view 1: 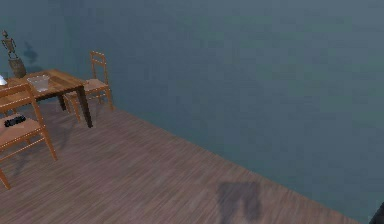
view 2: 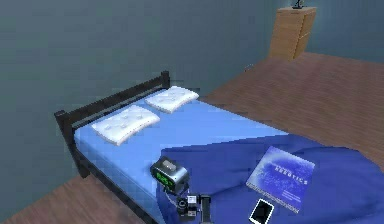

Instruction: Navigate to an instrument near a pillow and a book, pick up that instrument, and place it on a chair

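A bed (view 2: 215,130) with a dark frame and blue cover lies across the arm side view. Two white pillows (view 2: 127,123) lie at its head. A blue book (view 2: 281,177) rests on the dark blue blanket, with a small phone-like slab (view 2: 262,210) beside it. A dark boxy thing with a green face (view 2: 170,173) sits on the blanket's near edge. Just below it, at the bottom edge, is my gripper (view 2: 188,204) with its white marker squares; I cannot tell whether it holds anything. Wooden chairs (view 1: 98,84) stand by a table in the forward view.
A wooden table (view 1: 58,85) at the forward view's left carries a small statue (view 1: 13,57) and a tray. A nearer chair (view 1: 22,125) has a dark item on its seat. A blue wall runs along the right. A wooden dresser (view 2: 294,32) stands far back.
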Tool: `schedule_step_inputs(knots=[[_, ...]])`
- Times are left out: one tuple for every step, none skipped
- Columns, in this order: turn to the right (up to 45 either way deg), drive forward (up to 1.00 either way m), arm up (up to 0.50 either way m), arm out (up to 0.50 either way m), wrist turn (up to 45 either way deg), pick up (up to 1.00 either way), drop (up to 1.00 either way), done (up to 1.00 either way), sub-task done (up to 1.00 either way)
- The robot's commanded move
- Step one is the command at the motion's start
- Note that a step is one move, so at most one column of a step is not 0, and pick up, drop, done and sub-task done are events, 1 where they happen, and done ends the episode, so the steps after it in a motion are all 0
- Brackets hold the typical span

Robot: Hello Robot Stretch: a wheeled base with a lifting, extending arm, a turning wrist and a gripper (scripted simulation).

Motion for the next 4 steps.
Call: schedule_step_inputs(knots=[[0.0, 0.00, 0.00, 0.00, 0.0, 1.00, 0.00, 0.00, 0.00], [0.0, 0.00, 0.10, 0.00, 0.0, 0.00, 0.00, 0.00, 0.00], [0.0, 0.00, 0.42, 0.00, 0.0, 0.00, 0.00, 0.00, 0.00], [0.0, 0.00, 0.00, 0.00, -45.0, 0.00, 0.00, 0.00, 0.00]])
